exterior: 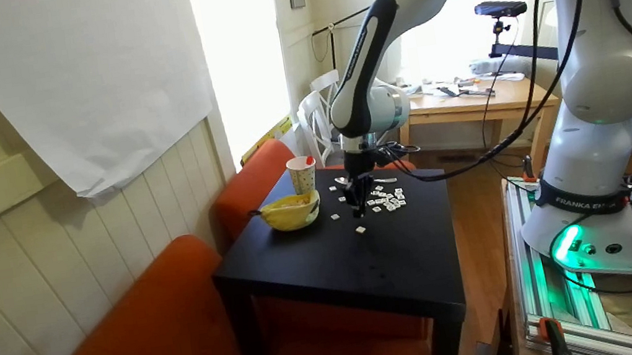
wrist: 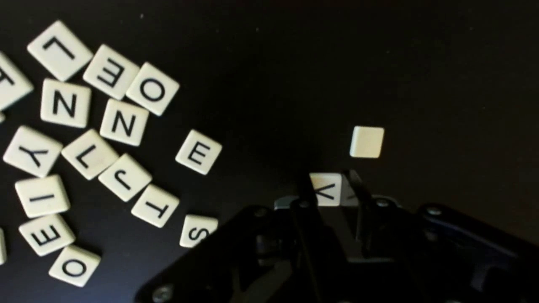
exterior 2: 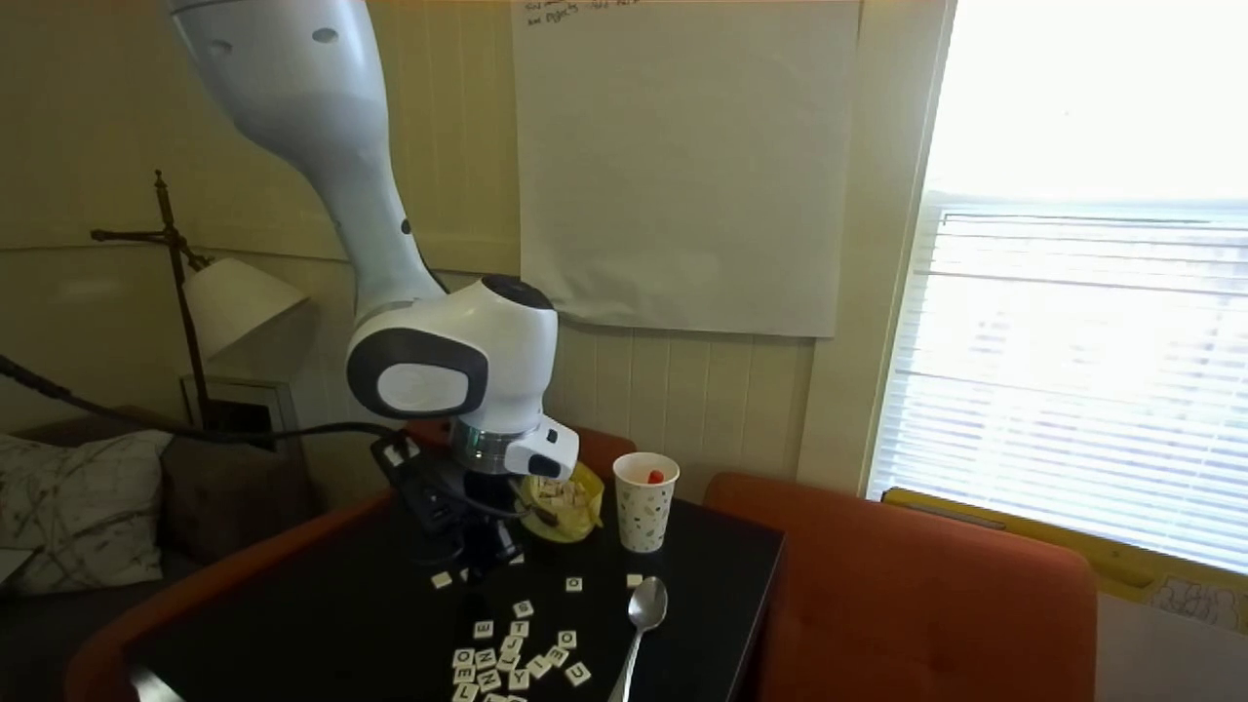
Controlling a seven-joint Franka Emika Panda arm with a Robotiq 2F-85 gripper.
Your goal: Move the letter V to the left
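Observation:
The letter V tile is a small cream square with a black V, lying sideways in the wrist view. My gripper has its two dark fingers close together on either side of it, shut on the tile. The left finger covers the tile's left edge, and the right finger's inner face mirrors the V. I cannot tell whether the tile is lifted off the table. In both exterior views the gripper points down, low over the black table; the V tile is mostly hidden there.
A blank tile lies just beyond the fingers. Several letter tiles lie scattered to the left in the wrist view, including an E tile and an S tile. A yellow bowl, a paper cup and a spoon stand or lie nearby.

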